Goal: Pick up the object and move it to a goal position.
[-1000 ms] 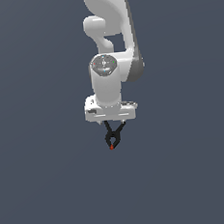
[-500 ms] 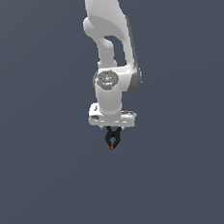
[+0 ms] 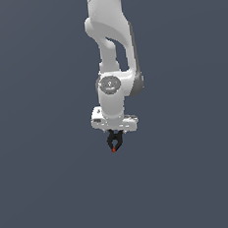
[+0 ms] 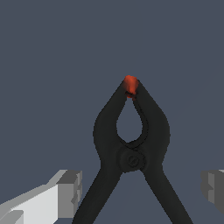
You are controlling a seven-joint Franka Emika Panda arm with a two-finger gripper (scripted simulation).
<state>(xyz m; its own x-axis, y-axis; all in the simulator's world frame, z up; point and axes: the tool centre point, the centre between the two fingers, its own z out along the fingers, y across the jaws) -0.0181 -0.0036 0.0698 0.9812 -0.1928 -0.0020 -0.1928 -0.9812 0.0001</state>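
The hand (image 3: 114,133) is hanging in the air, pointing down, and it is open and not yet gripping the object (image 3: 113,141). The object is looking like a black clip with a tiny red tip (image 4: 130,85). It is sticking out below the hand, with the red tip at the far end.

In the wrist view, the object (image 4: 131,157) is sitting between the two grey fingers (image 4: 70,190) of the hand (image 4: 142,189). I think the hand is not yet clenching on the clip's two legs, because there are gaps between them and the fingers.

To do this step well, the arm should first be lowering the open hand slowly and smoothly around the clip. The hand should be staying open until the fingers are around the clip, then squeezing, and not be tipping, because the clip's legs are slanting and could be slipping out.

The goal spot is not showing in either view. No counter is showing either, only plain grey-blue. The fingertips are showing, and they are not touching the clip.
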